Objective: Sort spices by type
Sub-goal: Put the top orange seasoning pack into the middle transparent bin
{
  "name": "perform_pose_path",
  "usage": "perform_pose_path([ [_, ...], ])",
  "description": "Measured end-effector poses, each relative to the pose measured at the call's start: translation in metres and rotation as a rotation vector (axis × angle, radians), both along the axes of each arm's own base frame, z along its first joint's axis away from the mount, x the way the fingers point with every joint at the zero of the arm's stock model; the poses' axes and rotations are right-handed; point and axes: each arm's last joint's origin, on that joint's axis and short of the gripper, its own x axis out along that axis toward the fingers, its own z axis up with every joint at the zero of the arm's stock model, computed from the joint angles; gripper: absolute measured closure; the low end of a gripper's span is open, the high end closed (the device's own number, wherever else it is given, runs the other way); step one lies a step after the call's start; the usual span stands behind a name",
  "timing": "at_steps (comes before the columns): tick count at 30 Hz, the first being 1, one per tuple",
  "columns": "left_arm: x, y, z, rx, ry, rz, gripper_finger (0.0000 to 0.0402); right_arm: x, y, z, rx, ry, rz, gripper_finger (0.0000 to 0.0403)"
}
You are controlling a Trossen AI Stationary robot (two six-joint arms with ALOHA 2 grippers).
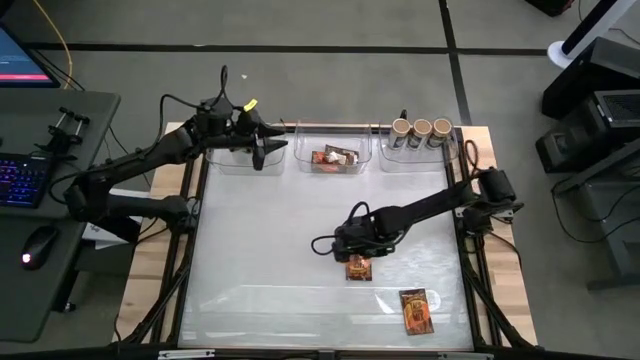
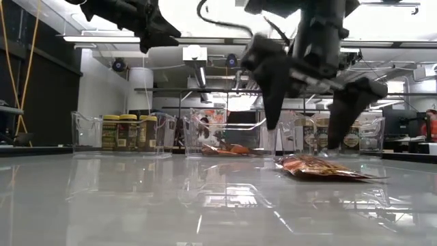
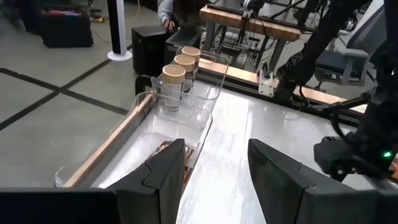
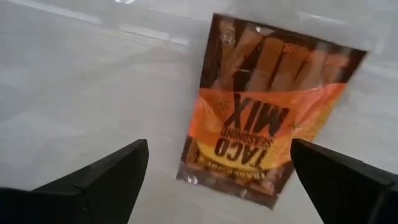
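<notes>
Right hand [image 4: 219,168]: being held spread wide over the taco seasoning mix packet [image 4: 267,118].
Risk: the flat packet could be missed, sliding on the counter [image 1: 260,250].

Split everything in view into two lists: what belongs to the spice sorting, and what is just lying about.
Job:
taco seasoning packet under the open right gripper
second packet
packets in the middle bin
tan-lidded jars
yellow-lidded jars
left gripper, over the left bin

Lying about:
keyboard
mouse

Grey floor [image 1: 330,25], black floor lines [image 1: 451,30]
</notes>
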Motion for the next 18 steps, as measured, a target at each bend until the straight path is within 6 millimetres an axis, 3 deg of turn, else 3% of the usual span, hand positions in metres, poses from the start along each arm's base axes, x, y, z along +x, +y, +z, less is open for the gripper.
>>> perform_pose_path([
  [7,0.0,0.0,-0.001,-0.004,0.006,0.0,0.0241,0.003,-0.002,-0.023,0.017,0.105,-0.11,0.0013],
  [18,0.0,0.0,-0.001,0.024,0.013,-0.008,0.0241,-0.009,-0.013,-0.026,-0.063,0.246,-0.202,0.0031],
])
